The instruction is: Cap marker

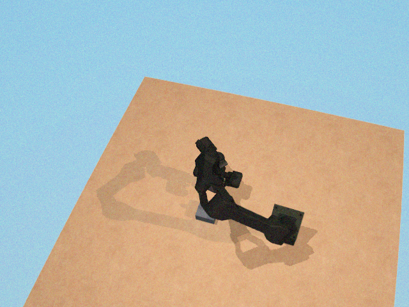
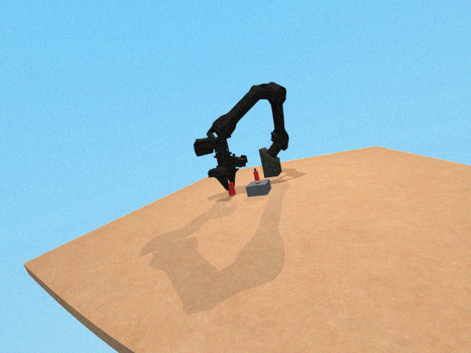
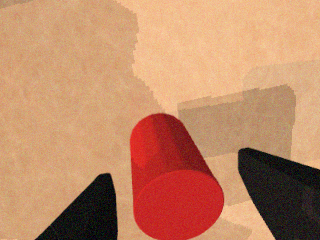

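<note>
The red cap (image 2: pixel 232 189) (image 3: pixel 177 205) stands upright on the table; the arm hides it in the top view. My gripper (image 2: pixel 229 186) (image 3: pixel 175 164) is open, low over the table, with one finger on each side of the cap. In the wrist view gaps show between the cap and both fingers, the wider one on the right. The red marker (image 2: pixel 255 175) stands upright with its dark tip up in the grey holder block (image 1: pixel 205 217) (image 2: pixel 258 189), a short way from the cap. The marker is hidden behind the arm in the top view.
The arm's base plate (image 1: pixel 298 218) (image 2: pixel 269 168) stands on the table (image 1: pixel 158 264) (image 2: pixel 342 246) beyond the holder block, and the arm arches above the block. The arm's shadows fall across the table.
</note>
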